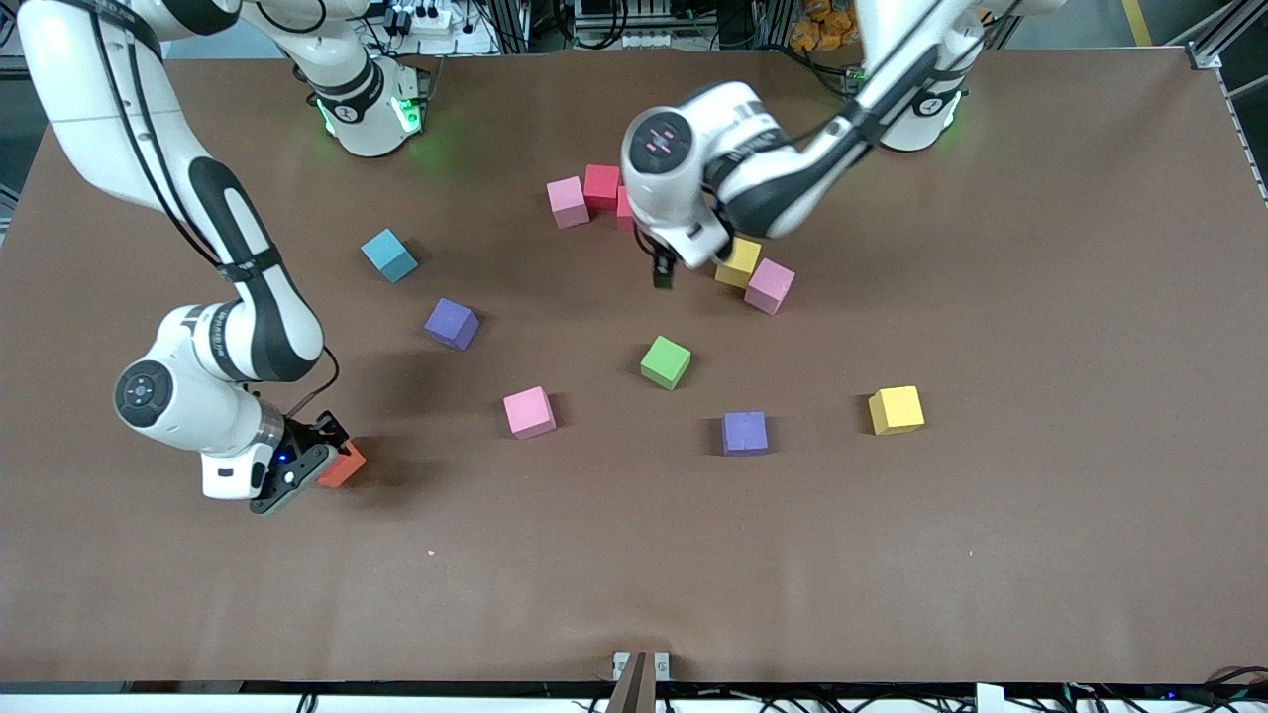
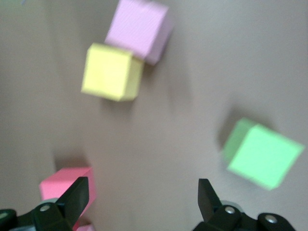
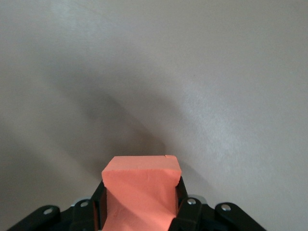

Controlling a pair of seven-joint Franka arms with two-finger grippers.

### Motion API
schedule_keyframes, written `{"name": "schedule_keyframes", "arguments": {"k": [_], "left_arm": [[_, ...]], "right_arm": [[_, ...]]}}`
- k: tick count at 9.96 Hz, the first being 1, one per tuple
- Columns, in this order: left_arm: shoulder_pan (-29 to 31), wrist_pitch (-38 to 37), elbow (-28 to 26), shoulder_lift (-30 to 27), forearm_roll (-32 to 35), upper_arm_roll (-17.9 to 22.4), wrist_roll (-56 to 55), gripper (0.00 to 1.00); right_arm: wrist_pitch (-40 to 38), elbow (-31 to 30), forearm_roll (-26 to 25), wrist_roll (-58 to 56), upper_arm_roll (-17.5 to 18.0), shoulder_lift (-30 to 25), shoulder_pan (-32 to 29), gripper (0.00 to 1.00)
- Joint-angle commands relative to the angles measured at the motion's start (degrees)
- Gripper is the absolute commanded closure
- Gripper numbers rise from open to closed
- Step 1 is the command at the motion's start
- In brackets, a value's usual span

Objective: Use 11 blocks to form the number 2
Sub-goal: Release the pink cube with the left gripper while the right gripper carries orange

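- The blocks lie scattered on the brown table [image 1: 1040, 555]; no digit is formed.
- A pink block [image 1: 568, 201] and a red block [image 1: 601, 186] touch near the bases.
- Right gripper [image 1: 315, 465], low at the right arm's end, jaws clamped on an orange block [image 1: 344, 466].
- Left gripper [image 1: 663, 274] hovers mid-table beside a yellow block [image 1: 739, 263], jaws apart and empty.

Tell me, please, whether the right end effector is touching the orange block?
Touching: the right wrist view shows the right end effector shut on the orange block, a finger pressed against each side.

Right claw [image 1: 322, 458] clamped low; left claw [image 2: 144, 202] spread wide.
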Motion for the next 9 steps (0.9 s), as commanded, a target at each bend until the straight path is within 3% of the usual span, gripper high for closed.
{"name": "schedule_keyframes", "arguments": {"k": [1,9], "left_arm": [[8.3,-1.1,-0.6,-1.6,2.8,-0.9,10.0,0.0],[27.9,-1.0,-3.9,-1.3,3.8,-0.9,43.4,0.0]], "right_arm": [[-5.0,-0.9,-1.1,4.3,0.0,-3.9,0.2,0.6],[-6.9,-7.0,-0.7,21.6,0.4,-11.1,6.3,0.59]]}}
